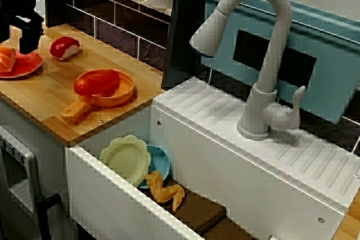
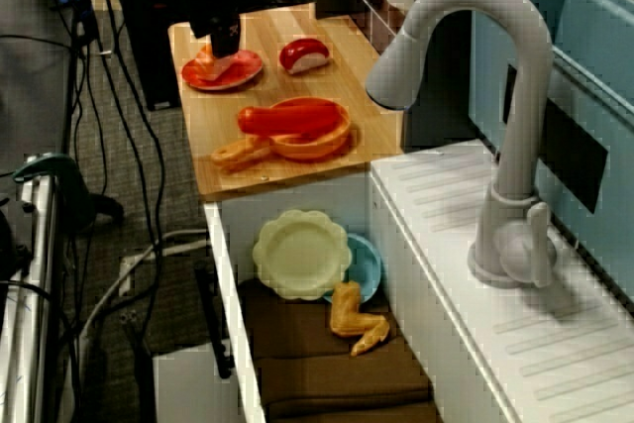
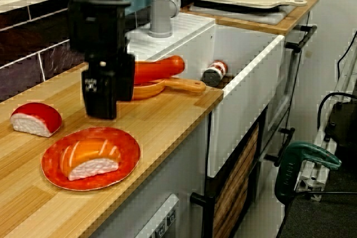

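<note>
My black gripper (image 1: 25,36) (image 2: 222,37) (image 3: 100,101) hangs just above the wooden counter (image 3: 162,121), fingers pointing down. It stands at the rim of a red plate (image 1: 27,66) (image 2: 246,74) (image 3: 120,143) that carries a piece of salmon sushi (image 1: 5,59) (image 2: 214,66) (image 3: 89,160). Nothing is held, and I cannot see whether the fingers are apart. A red tuna sushi (image 1: 64,47) (image 2: 303,54) (image 3: 36,120) lies beside the plate. Further along sits an orange pan (image 1: 121,96) (image 2: 309,148) (image 3: 148,90) with a long red vegetable (image 1: 97,82) (image 2: 287,118) (image 3: 159,69) in it.
A white sink holds a yellow plate (image 1: 125,158) (image 2: 300,253), a blue plate (image 1: 160,162), a chicken wing (image 1: 164,190) (image 2: 357,322), brown cloths (image 2: 317,364) and a can (image 3: 215,72). A grey faucet (image 1: 264,54) (image 2: 505,96) arches over it. A tiled wall (image 1: 118,32) backs the counter.
</note>
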Tool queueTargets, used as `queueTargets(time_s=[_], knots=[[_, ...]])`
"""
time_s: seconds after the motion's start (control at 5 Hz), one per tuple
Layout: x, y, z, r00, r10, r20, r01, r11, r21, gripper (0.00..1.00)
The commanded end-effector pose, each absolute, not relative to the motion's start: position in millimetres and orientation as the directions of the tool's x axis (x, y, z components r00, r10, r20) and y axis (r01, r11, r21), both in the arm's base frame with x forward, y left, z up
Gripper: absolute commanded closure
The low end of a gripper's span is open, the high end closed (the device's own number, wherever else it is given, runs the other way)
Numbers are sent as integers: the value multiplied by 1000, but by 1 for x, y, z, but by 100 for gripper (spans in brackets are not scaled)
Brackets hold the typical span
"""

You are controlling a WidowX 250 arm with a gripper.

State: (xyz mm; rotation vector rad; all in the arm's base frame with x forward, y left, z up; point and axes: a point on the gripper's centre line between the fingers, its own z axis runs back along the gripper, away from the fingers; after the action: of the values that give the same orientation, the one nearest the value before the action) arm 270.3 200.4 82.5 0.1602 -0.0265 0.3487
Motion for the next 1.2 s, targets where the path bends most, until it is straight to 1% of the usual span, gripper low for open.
queueTargets(time_s=[0.0,0.2,0.4,0.6,0.8,1.0], knots=[[282,155,121,941,284,186,-320,926,202,0],[292,148,119,942,277,191,-314,926,209,0],[306,147,103,943,254,216,-301,927,225,0],[322,149,94,950,209,230,-268,927,263,0],[333,157,91,951,156,265,-233,930,286,0],[340,165,84,957,129,259,-210,925,315,0]])
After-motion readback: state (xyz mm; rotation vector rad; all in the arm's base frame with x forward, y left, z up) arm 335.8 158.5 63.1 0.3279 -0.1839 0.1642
